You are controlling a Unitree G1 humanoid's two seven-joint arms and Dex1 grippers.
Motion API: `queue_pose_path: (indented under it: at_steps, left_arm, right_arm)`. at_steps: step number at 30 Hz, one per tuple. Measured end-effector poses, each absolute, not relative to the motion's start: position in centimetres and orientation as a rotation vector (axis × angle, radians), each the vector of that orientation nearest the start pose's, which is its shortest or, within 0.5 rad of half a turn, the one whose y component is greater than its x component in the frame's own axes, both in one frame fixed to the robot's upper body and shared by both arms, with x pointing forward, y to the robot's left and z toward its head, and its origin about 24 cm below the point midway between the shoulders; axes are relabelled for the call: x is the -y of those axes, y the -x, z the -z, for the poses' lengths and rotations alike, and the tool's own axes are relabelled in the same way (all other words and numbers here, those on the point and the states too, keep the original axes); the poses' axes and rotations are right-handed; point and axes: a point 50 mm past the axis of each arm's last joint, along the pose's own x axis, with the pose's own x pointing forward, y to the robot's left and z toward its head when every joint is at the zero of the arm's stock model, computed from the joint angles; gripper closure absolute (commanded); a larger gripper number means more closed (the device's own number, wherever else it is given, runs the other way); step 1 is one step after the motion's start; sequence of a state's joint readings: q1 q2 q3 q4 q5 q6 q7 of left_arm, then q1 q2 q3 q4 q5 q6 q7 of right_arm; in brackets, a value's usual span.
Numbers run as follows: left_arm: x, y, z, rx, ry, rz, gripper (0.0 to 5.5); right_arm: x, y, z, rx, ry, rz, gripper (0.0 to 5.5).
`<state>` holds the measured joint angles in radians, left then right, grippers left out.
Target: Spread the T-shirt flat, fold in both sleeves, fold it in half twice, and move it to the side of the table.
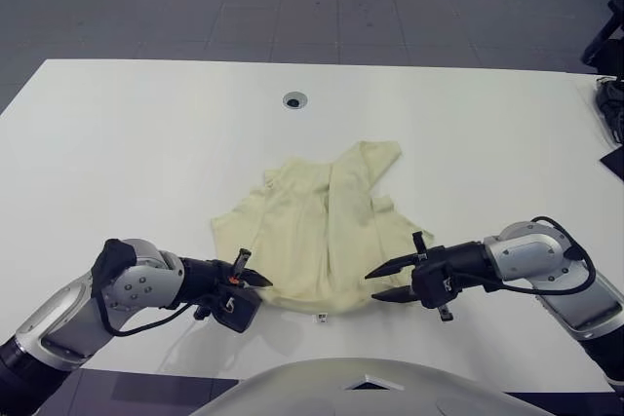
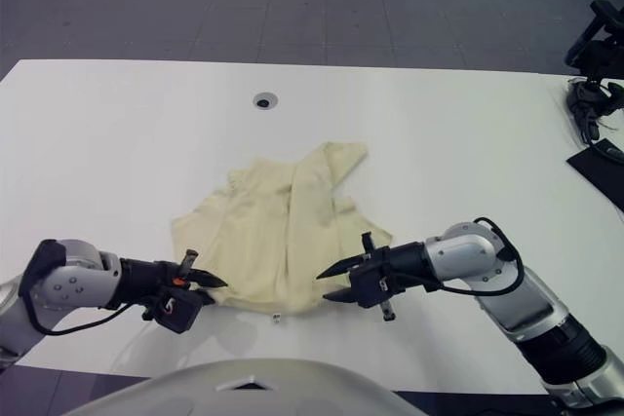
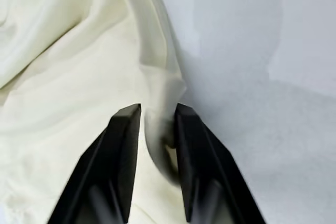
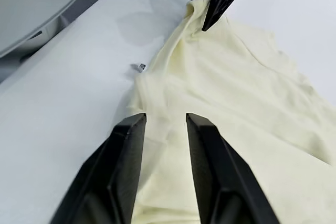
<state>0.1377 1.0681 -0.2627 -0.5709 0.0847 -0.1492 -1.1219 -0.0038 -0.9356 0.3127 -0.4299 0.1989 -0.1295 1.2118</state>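
My left jaws are slightly open at the T-shirt (image 1: 322, 231) hem; my right jaws gape astride it. The shirt lies rumpled between them: flattening unfinished, all folds left.

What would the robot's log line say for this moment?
T-shirt: crumpled, not flat | left gripper: slightly open at near-left corner | right gripper: open at near hem

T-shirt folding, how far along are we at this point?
Barely started. Done: nothing; the T-shirt lies rumpled on the table, not flat. Hands: the left gripper is slightly open at its near left edge, and the right gripper is open at the near right edge. Left: spreading it flat, both sleeve folds, two halvings, moving it aside.
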Motion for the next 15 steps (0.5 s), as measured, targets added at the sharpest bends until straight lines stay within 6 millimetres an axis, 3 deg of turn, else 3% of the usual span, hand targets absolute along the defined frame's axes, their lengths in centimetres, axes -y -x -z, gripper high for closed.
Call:
queue_pose_path:
  at_steps: [8, 11, 15]
  left_arm:
    - [-16.4, -14.7, -13.0, -0.116, -0.796, 1.760, 2.46]
    - [-16.7, -14.9, -13.5, -0.110, -0.792, 1.744, 1.95]
    - [-17.9, -16.8, -14.1, -0.116, -0.851, 1.643, 1.29]
  right_arm:
    - [16.7, -18.5, -12.1, -0.068, 0.665, -1.664, 2.20]
    - [17.0, -19.0, -12.5, -0.062, 0.670, -1.636, 1.71]
    - [18.2, -20.3, -12.7, -0.084, 0.716, -1.546, 1.07]
